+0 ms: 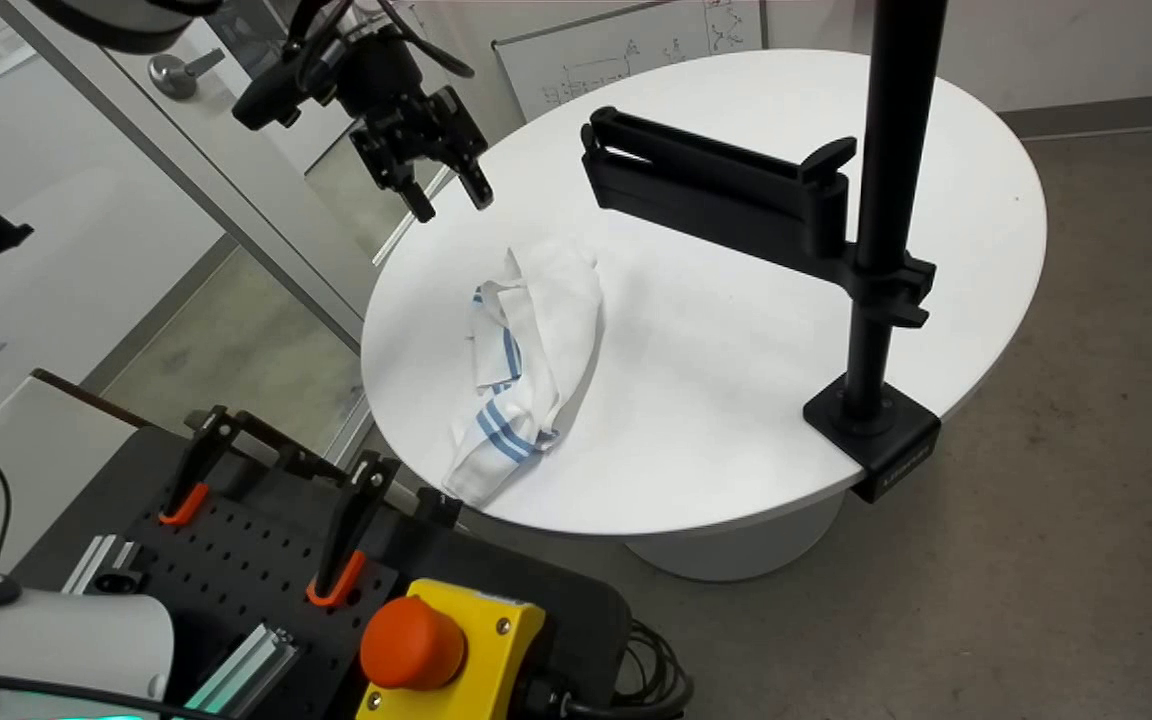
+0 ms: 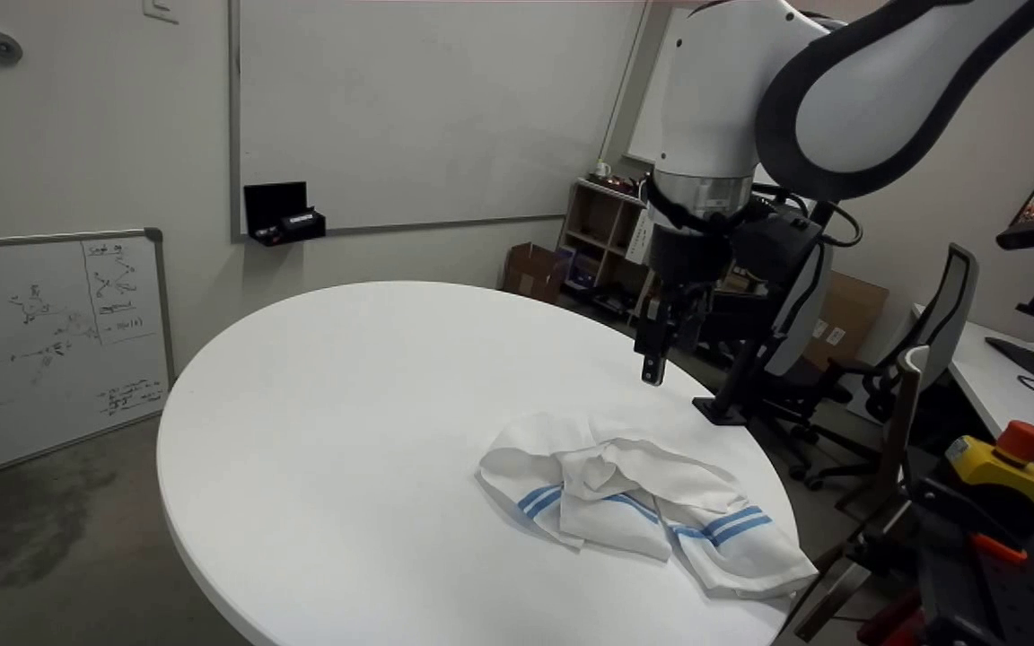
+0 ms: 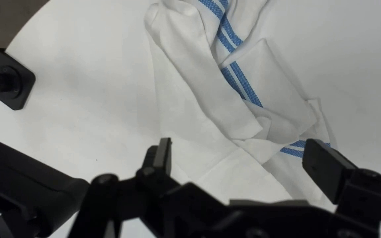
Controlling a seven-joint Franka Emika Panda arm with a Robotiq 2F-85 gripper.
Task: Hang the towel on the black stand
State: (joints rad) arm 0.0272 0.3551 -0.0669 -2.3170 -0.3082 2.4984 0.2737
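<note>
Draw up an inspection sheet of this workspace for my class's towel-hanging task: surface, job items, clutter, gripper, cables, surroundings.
Surface: round white table.
Towel: crumpled on the table, blue stripes showing, one end reaching the rim.
Black stand: foot at the table's edge; flat arm extends over the table, no towel on it.
Clutter: beside the table, emergency-stop button on a yellow box; orange-tipped clamps; perforated black board.
Gripper: open, holding nothing, apart from the towel.
Cables: black cables coiled near the yellow box.
Surroundings: wall whiteboard, smaller whiteboard with writing, office chair.
</note>
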